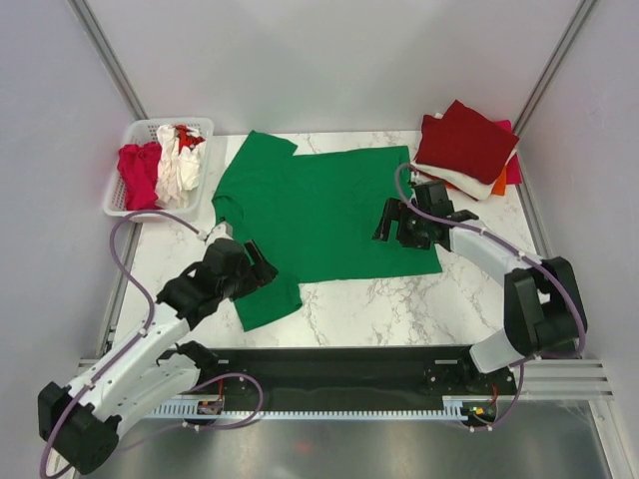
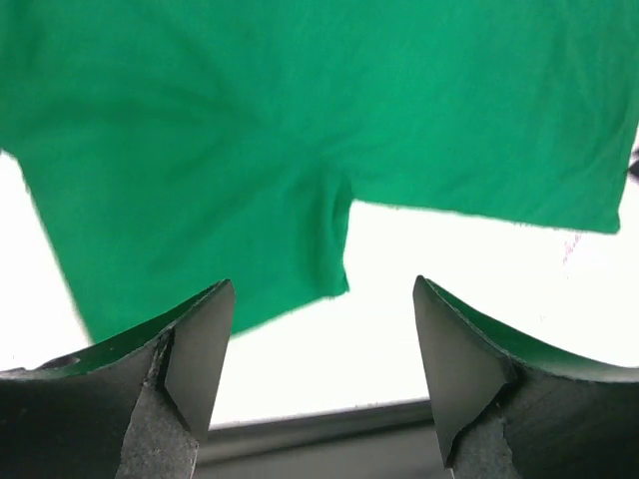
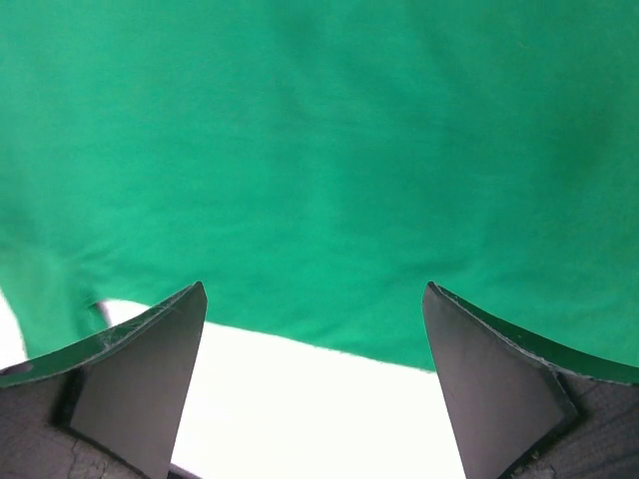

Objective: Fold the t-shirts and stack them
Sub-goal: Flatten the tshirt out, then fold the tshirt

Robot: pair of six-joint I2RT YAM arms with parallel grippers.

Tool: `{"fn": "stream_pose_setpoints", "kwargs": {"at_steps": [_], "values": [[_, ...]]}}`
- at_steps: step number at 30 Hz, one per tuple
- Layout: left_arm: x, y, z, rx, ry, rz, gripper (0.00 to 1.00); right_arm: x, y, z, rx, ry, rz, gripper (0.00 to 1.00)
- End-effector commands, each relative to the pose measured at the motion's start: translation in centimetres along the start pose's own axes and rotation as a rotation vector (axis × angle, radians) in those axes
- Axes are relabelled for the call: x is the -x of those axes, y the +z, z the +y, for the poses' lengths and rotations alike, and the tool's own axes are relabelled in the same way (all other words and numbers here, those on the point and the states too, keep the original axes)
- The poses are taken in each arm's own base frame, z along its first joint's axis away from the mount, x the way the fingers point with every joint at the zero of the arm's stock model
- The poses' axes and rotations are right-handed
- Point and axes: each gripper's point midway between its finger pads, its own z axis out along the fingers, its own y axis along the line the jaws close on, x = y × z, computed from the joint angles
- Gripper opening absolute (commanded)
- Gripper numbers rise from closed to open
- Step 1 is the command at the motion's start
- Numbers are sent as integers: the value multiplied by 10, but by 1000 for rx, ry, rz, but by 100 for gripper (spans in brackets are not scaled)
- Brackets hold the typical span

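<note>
Lying spread flat across the middle of the marble desk, the bright green t-shirt has its near sleeve pointing toward the left arm. The left jaws hover over that sleeve, spread apart with nothing between them. The right jaws, on the right arm, stand wide and released over the shirt's right edge. Folded shirts sit stacked at the far right corner, a dark red t-shirt on top. At far left, a white basket holds a crumpled magenta t-shirt and a white t-shirt.
</note>
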Motion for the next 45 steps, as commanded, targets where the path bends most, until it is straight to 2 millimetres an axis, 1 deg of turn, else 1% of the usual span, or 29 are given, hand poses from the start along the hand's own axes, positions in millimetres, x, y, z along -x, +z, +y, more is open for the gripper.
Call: {"fn": "stream_pose_setpoints", "kwargs": {"at_steps": [1, 4, 5, 6, 7, 8, 11, 13, 14, 16, 21, 23, 27, 29, 30, 34, 35, 38, 39, 40, 41, 43, 44, 45], "values": [[-53, -25, 58, 289, -96, 194, 79, 26, -35, 34, 81, -42, -109, 98], [-74, -20, 66, 351, -86, 258, 78, 27, -45, 40, 103, -48, -128, 98], [-86, -18, 68, 383, -47, 292, 78, 25, -45, 39, 103, -47, -125, 98], [-91, -17, 71, 408, -30, 298, 78, 24, -47, 40, 107, -55, -124, 98], [-98, -15, 72, 429, -48, 302, 78, 24, -46, 39, 108, -58, -122, 98], [-108, -15, 74, 453, -23, 323, 78, 21, -46, 39, 112, -64, -112, 98], [-112, -12, 83, 494, -22, 306, 78, 15, -44, 35, 103, -79, -98, 98], [-109, -13, 78, 471, -31, 297, 78, 13, -44, 35, 108, -80, -92, 98], [-100, -10, 73, 457, -35, 253, 78, 12, -43, 35, 113, -81, -88, 98], [-84, -6, 66, 434, 36, 197, 77, 10, -41, 35, 110, -82, -78, 98], [-73, 0, 67, 465, 62, 149, 77, 8, -38, 33, 105, -88, -73, 98], [-74, 3, 69, 482, 69, 149, 76, 7, -38, 31, 102, -88, -70, 98], [-75, 9, 80, 528, 80, 134, 74, 4, -35, 29, 95, -87, -58, 98], [-77, 11, 88, 554, 87, 135, 73, 1, -34, 30, 97, -91, -50, 98], [-76, 13, 87, 551, 81, 120, 73, 0, -34, 31, 98, -93, -51, 98], [-76, 19, 98, 571, 99, 93, 73, -11, -31, 37, 101, -115, -30, 98], [-77, 21, 99, 571, 98, 87, 68, -16, -29, 38, 100, -122, -19, 98], [-77, 24, 98, 557, 94, 82, 63, -22, -27, 37, 96, -121, -5, 98], [-78, 26, 96, 543, 95, 84, 58, -23, -26, 36, 96, -125, -1, 98], [-80, 27, 97, 539, 99, 89, 57, -28, -25, 33, 89, -125, 7, 98], [-82, 32, 93, 517, 91, 91, 57, -29, -25, 30, 81, -124, 9, 98], [-87, 35, 96, 524, 105, 108, 50, -33, -25, 26, 67, -127, 14, 98], [-87, 38, 93, 509, 99, 108, 44, -35, -25, 24, 62, -125, 17, 98], [-90, 39, 93, 505, 99, 119, 27, -37, -27, 22, 56, -127, 21, 98]]}}
